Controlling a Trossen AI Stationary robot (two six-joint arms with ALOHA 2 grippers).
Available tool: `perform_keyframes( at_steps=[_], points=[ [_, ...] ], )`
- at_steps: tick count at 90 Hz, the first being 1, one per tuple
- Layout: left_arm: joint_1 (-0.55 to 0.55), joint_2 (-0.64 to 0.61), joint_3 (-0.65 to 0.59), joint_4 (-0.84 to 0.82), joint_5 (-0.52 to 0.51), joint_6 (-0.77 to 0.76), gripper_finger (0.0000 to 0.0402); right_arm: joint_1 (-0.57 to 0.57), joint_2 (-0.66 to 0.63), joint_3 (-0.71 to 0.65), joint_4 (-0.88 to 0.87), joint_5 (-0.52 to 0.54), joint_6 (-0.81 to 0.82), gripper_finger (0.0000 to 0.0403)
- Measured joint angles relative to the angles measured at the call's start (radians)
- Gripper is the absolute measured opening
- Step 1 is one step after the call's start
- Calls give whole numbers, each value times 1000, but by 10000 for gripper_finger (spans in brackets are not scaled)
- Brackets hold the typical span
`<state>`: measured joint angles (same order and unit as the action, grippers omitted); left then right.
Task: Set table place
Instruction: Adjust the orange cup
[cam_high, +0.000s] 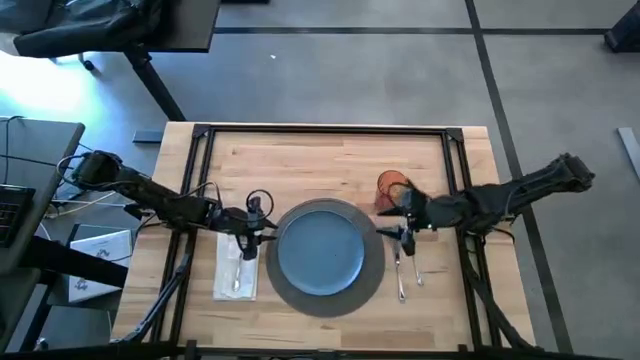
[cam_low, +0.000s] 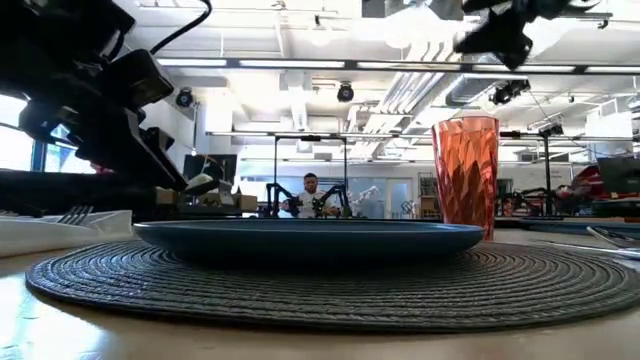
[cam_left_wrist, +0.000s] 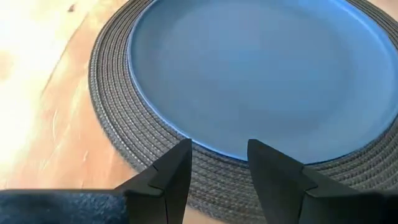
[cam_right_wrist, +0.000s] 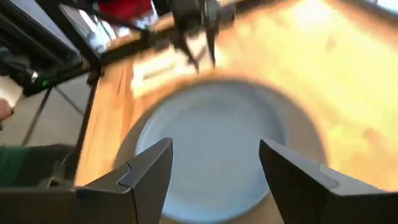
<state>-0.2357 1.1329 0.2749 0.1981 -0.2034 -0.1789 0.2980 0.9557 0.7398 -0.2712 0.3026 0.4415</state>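
The round dark grey woven placemat (cam_high: 375, 285) lies on the wooden table (cam_high: 300, 160) near its front edge. A smooth blue plate (cam_high: 320, 255) rests flat on the placemat. My left gripper (cam_high: 268, 235) hovers at the placemat's left rim. In the left wrist view it (cam_left_wrist: 217, 149) is open, with nothing between the fingers. My right gripper (cam_high: 400, 230) stands at the placemat's right side. In its own wrist view it (cam_right_wrist: 214, 149) is open and empty above the plate (cam_right_wrist: 211, 149).
A white napkin (cam_high: 237, 268) with a fork on it lies left of the placemat. Two pieces of cutlery (cam_high: 405, 272) lie to its right. An orange faceted cup (cam_high: 390, 188) stands upright behind the right gripper. A black frame (cam_high: 330, 130) runs around the tabletop.
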Motion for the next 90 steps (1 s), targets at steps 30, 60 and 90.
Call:
perform_keyframes(
  at_steps=[30,60,90],
  points=[
    [15,0,0,0,36,17,142,-174,99,388,-752,10,-52,227],
    [15,0,0,0,37,26,142,-255,300,407,-870,-22,-189,227],
    [15,0,0,0,37,26,142,-379,503,406,-881,-122,-321,154]
  ],
)
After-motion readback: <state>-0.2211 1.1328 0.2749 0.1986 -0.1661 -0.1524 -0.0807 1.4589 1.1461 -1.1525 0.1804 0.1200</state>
